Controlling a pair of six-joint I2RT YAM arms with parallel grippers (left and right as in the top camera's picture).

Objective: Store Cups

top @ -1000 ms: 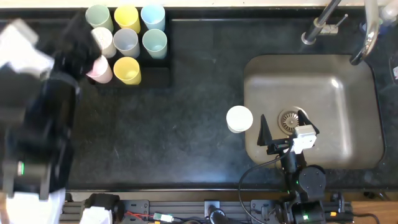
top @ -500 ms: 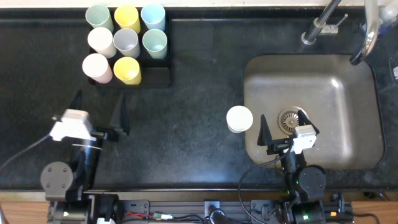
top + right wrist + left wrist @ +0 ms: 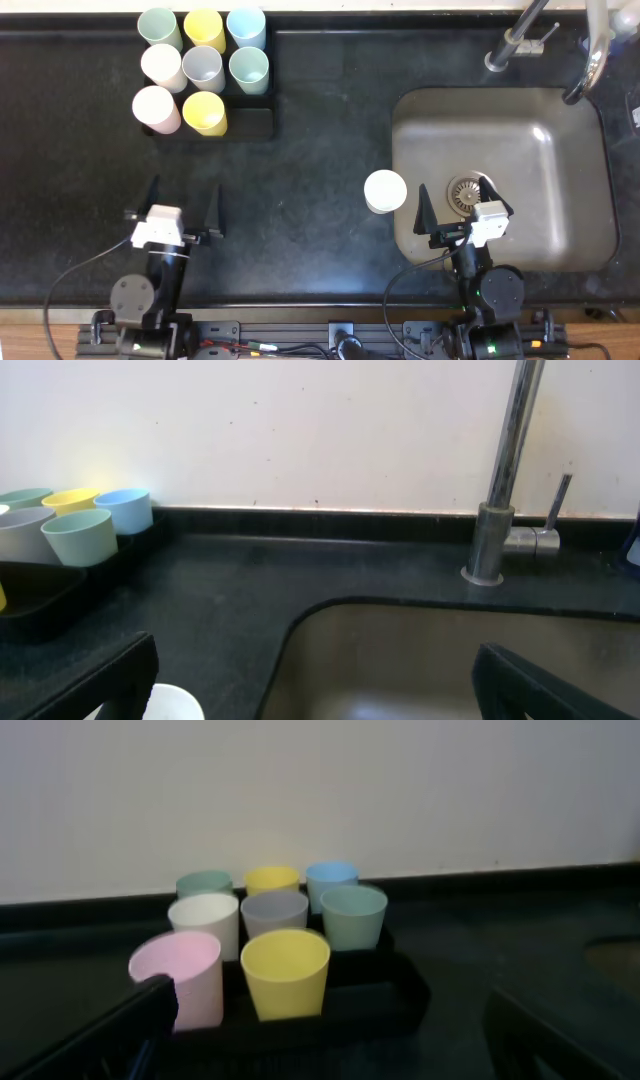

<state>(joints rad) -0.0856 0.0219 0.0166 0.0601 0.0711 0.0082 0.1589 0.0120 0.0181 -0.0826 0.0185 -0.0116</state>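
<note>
Fingers on both my arms are spread wide and grasp nothing. My left fingers [image 3: 150,196] hang over the dark table [image 3: 320,130] near its front edge, facing the tray. My right fingers [image 3: 424,212] hang by the near left corner of the steel sink [image 3: 560,130], which is set into the table's right side, with the faucet [image 3: 520,35] behind it. At the far left a black tray [image 3: 255,122] holds the stored cups [image 3: 204,70], eight packed touching in rows, with a pink one [image 3: 178,978] and a yellow one [image 3: 286,970] nearest me. One white cup [image 3: 385,191] stands alone on the table, just beside the sink's left rim and close to my right fingers, well apart from the tray.
</note>
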